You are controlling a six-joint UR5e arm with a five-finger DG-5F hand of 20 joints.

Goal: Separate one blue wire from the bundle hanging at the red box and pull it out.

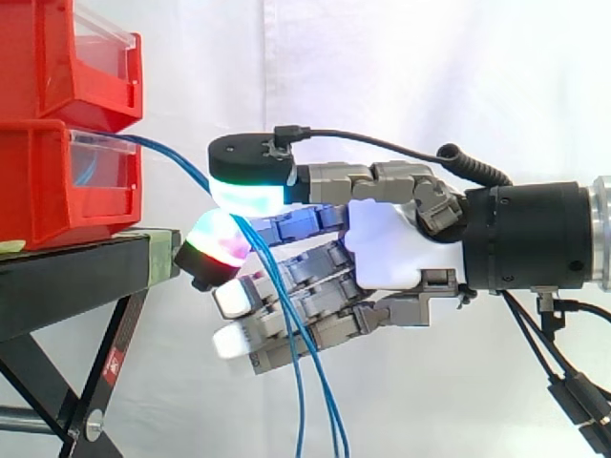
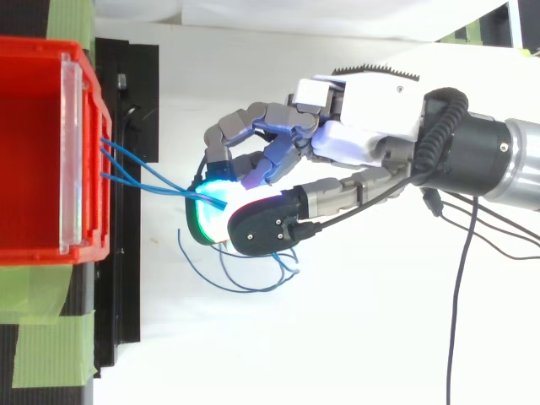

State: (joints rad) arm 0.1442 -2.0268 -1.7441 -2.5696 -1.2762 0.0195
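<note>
Here's the hand, in from the side away from the red box and level with its front. It's closed right down, fingers curled, glowing pads brought in tight on the blue wires.

From the side, the wires leave the top front edge of the red box, slope down and away from it, and slip under the green-white pad. A red and magenta pad sits just below that one, nearer the box. Beyond the pads the strands drop steeply across the curled fingers and hang down past them, clear of the box.

From above, three blue strands come off the front lip of the red box and run together into the glow at the hand. Whether one strand or the whole bundle sits in the pinch, I can't tell. The loose ends curl in loops just past the pads, toward the bottom of the view.

The red box rests on the black surface, with an upper red bin stacked on it. Green tape lies on the surface beside the box. The white curtain hangs behind it all.
</note>
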